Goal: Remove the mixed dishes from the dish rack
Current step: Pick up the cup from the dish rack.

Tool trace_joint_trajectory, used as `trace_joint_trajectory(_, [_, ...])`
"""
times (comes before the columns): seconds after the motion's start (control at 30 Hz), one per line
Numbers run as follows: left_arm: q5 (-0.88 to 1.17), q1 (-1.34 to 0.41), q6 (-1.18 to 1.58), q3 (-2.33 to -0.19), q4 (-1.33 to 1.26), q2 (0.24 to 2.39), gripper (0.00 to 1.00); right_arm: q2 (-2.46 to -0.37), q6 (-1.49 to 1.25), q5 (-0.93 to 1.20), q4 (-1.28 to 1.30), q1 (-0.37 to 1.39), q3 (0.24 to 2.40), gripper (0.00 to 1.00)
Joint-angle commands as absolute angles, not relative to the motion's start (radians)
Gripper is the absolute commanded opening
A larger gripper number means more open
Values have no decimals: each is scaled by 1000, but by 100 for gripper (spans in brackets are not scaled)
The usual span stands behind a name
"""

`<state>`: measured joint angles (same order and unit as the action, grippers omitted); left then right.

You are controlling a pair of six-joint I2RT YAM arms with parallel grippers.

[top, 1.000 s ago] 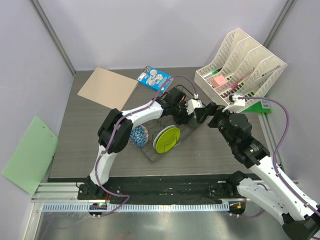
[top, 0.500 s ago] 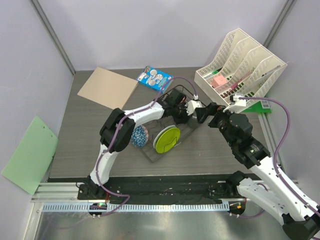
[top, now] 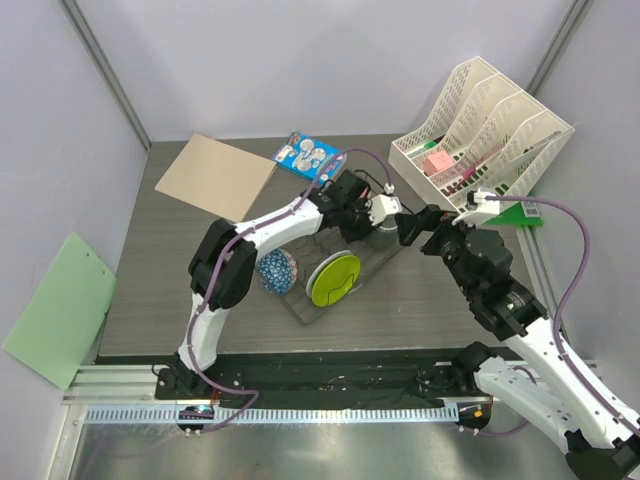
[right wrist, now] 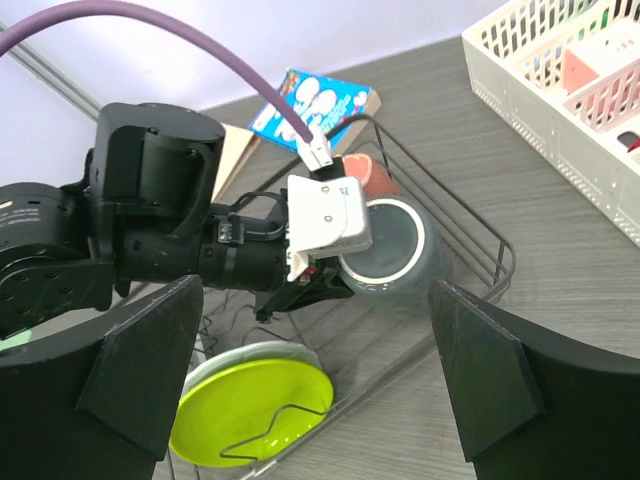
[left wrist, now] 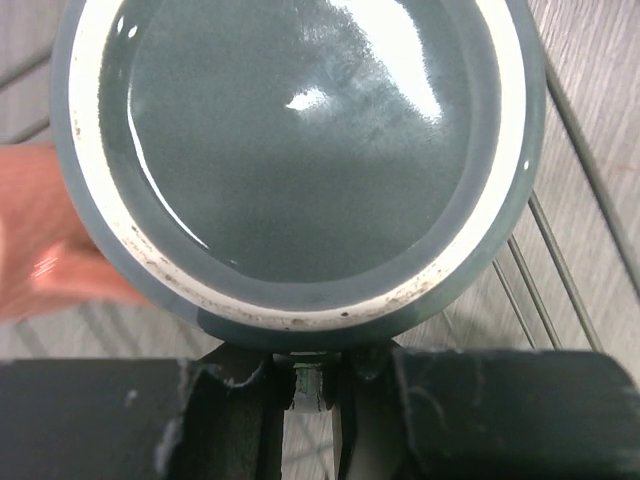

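Inspection, left to right across the surface.

1. A green board lies off the left edge. A brown cardboard sheet lies flat at the far left corner.
2. The dish rack sits at mid-surface, set at an angle. In its left end a blue speckled bowl stands on edge. Just to the right of it, a lime-green plate leans among the wires.
3. A blue snack packet lies beyond the rack, apart from it.
4. Left hand: reaches over the rack's far right end. Its fingers are drawn in to a narrow gap and are clamped on a small grey part at the edge of the grey mug. I cannot tell whether that part is the rim wall or the handle. The mug is upside down, with its base turned up towards the left hand, and it is within the rack's right end. I cannot tell whether it rests on the wires or hangs clear of them.
5. A salmon-pink cup sits just behind the mug, inside the rack.
6. Right hand: fingers spread fully wide, holding nothing and touching nothing. It hovers just right of the mug, facing it.
7. A white slotted file organiser stands at the far right corner, with pink and green items in its slots.
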<state>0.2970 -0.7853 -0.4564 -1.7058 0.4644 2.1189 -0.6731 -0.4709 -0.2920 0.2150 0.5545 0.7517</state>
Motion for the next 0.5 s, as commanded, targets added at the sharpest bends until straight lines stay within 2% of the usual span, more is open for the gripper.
trace_joint_trajectory(0.0, [275,-788,-448,-1813,486,1982,0,-631,-457,-339,192,558,827,98])
trace_joint_trajectory(0.17, [314,-778,-351,-1888,512,1936,0,-493,-506,-559,120,558,792,96])
trace_joint_trajectory(0.27, [399,-743,-208,-1937,482,1904,0,-463,-489,-639,121,557,814,96])
trace_joint_trajectory(0.3, [441,-724,-70,-1956,465,1896,0,-474,-483,-646,136,558,851,96])
trace_joint_trajectory(0.33, [483,-704,21,-1953,401,1885,0,-509,-479,-652,181,557,874,97])
trace_joint_trajectory(0.37, [617,-654,114,-1933,327,1852,0,-531,-473,-650,204,557,899,97])
trace_joint_trajectory(0.4, [670,-628,361,-1898,234,1827,0,-552,-469,-643,224,558,943,97])
trace_joint_trajectory(0.43, [702,-603,491,-1753,-66,1789,0,-589,-466,-629,254,560,962,98])
trace_joint_trajectory(0.47, [766,-554,652,-1668,-256,1722,1,-601,-462,-614,262,558,975,98])
